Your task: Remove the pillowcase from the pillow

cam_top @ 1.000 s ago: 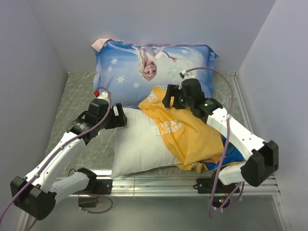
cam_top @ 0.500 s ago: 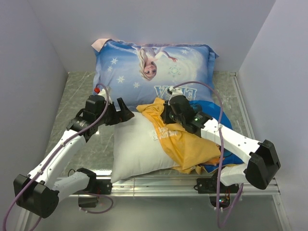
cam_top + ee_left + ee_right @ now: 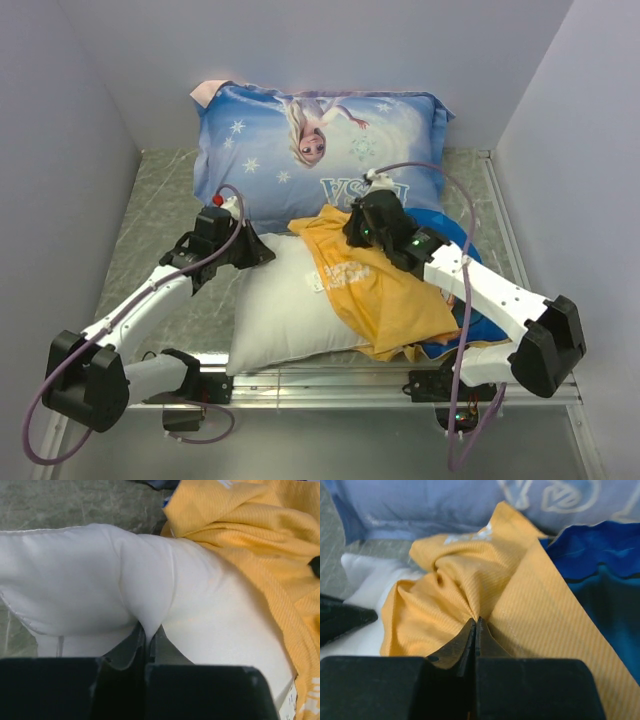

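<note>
Lettering first: white capitals on the yellow-orange fabric pillowcase (image 3: pixel 385 295) sit upside-down in the top view, too small to make out for certain, possibly "MICKEY MOUSE". Large "ELSA" letters, also inverted, run along the near edge of the blue Elsa-printed pillow (image 3: pixel 270 130), which leans against the back wall.

Plain white plump pillow (image 3: pixel 280 300) lies on the grey marbled table (image 3: pixel 160 190), just in front of the blue one. Pillowcase is bunched over its right half; left half is bare. Deep blue cloth (image 3: pixel 450 235) shows beside the yellow fabric at the right.

Left arm: elbow low at the near left, forearm angled up and right to the pillow's far left corner. Left gripper (image 3: pixel 262 250) has its jaws pressed together on a pinched fold of the white pillow (image 3: pixel 75 590); the fold rises straight out of the fingertips (image 3: pixel 148 632).

Right arm: elbow at the near right, forearm running up and left across the case. Right gripper (image 3: pixel 352 228) is clamped on a gathered pleat of the yellow fabric (image 3: pixel 470 590) at the case's far end, its tips (image 3: pixel 475 622) meeting with cloth between them.
</note>
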{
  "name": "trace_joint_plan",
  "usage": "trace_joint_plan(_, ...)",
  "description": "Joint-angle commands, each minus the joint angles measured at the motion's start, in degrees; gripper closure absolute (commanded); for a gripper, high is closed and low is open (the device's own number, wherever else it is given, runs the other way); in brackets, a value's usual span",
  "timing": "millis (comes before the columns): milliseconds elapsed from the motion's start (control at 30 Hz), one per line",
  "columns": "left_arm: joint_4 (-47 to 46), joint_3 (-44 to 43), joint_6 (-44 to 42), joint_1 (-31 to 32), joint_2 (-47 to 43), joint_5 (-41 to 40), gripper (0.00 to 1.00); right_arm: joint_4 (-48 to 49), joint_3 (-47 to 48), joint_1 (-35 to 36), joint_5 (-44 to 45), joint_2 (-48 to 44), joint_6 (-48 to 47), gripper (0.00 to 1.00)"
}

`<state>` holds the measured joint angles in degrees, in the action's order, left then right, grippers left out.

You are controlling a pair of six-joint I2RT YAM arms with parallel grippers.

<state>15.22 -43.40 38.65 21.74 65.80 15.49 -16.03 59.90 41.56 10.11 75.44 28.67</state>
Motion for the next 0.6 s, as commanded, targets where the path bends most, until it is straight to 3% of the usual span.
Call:
trace_joint_plan(0,2.4,-0.7,-0.9,-0.7,-0.8,-3.1,0.99,-5.3,4.1,-6.7,4.2,-3.7,0.9,1.0)
trace_joint_plan(133,5.1,-1.3,-1.4,-3.4,-4.4,-6.0,0.99,-7.9,6.3,-16.4,3.1,-8.5,1.7,1.0)
trace_joint_plan(333,9.2,-2.7,-2.4,-8.3,-10.3,-9.1,0.99,-12.6,12.5,-24.8,1.3,-11.9,1.7,1.0)
trace_joint_plan(500,11.0,-5.9,-4.1,-10.0,-12.2,-10.9,0.99,-12.3,13.8,-26.4,-2.2,-13.3,2.2,1.0)
trace_joint_plan(567,10.1,-7.3,-4.5,-10.0,-11.8,-10.5,1.0,-11.0,13.7,-22.6,-4.8,-13.4,2.9,1.0)
